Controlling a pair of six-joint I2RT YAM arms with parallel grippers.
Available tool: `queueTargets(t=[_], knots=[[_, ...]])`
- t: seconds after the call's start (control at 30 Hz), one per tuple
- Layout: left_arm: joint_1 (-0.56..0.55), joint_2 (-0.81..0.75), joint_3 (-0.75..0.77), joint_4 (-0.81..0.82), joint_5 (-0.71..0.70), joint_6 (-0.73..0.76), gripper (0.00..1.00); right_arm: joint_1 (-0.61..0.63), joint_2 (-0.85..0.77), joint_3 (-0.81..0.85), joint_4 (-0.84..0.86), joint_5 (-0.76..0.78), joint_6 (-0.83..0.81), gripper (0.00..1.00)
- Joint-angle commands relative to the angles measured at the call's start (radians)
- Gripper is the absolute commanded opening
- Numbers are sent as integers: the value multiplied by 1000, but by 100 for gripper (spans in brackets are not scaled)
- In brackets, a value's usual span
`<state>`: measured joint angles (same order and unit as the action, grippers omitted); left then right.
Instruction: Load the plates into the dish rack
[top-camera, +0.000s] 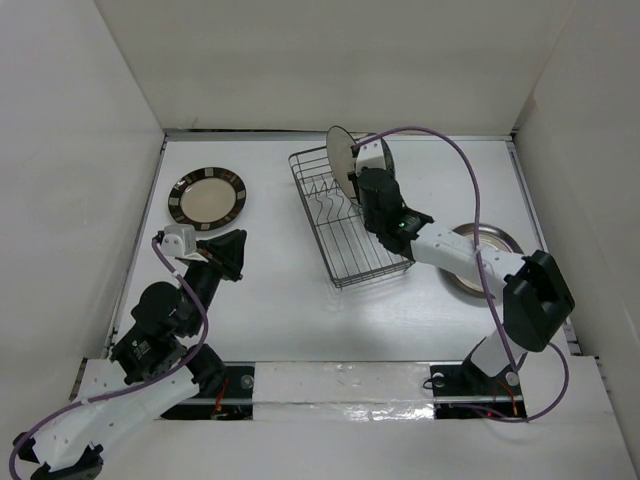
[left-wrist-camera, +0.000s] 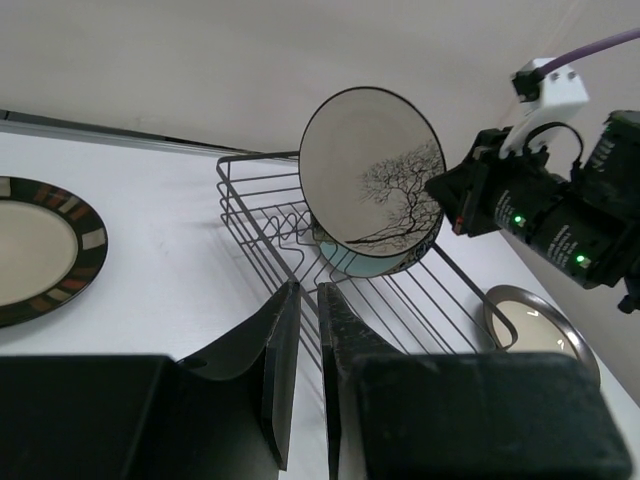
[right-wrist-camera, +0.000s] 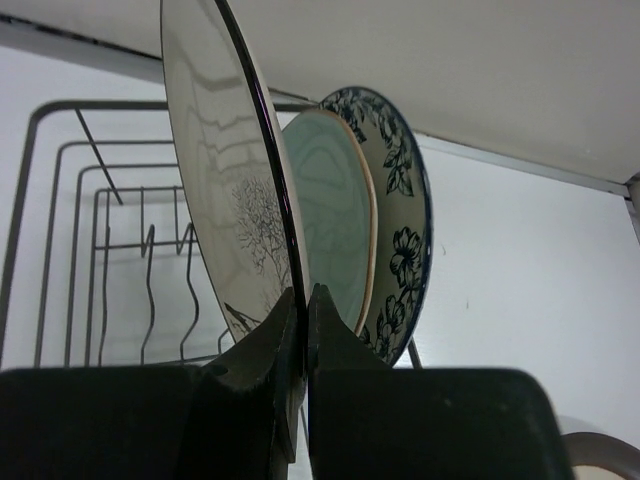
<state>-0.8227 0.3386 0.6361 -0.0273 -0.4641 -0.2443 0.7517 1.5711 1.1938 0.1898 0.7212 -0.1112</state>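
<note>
My right gripper (top-camera: 357, 178) (right-wrist-camera: 306, 296) is shut on the rim of the tree plate (top-camera: 340, 152) (right-wrist-camera: 225, 200), holding it upright over the far end of the dish rack (top-camera: 345, 250) (right-wrist-camera: 60, 150). The pale teal plate (right-wrist-camera: 335, 220) and blue floral plate (right-wrist-camera: 400, 200) stand upright in the rack just behind it. The dark-striped plate (top-camera: 207, 196) (left-wrist-camera: 40, 250) lies flat at the far left. The grey-brown rimmed plate (top-camera: 488, 240) (left-wrist-camera: 535, 330) lies flat at the right, partly hidden by my right arm. My left gripper (top-camera: 238, 256) (left-wrist-camera: 308, 292) is slightly open and empty, left of the rack.
White walls enclose the table on three sides. My right arm's purple cable (top-camera: 470, 170) arcs over the right part of the table. The near half of the rack shows bare divider prongs (top-camera: 325, 205).
</note>
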Motion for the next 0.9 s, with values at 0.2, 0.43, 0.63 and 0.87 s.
queueTargets(t=[0.2, 0.43, 0.63, 0.87], knots=[[4, 20, 11, 44, 16, 8, 11, -8, -34, 43, 174, 63, 38, 0], [4, 36, 10, 52, 24, 8, 12, -17, -149, -6, 209, 118, 96, 0], [4, 43, 10, 56, 33, 8, 12, -46, -128, -22, 166, 54, 110, 0], [4, 46, 11, 47, 27, 10, 12, -46, -39, -22, 163, 44, 140, 0]])
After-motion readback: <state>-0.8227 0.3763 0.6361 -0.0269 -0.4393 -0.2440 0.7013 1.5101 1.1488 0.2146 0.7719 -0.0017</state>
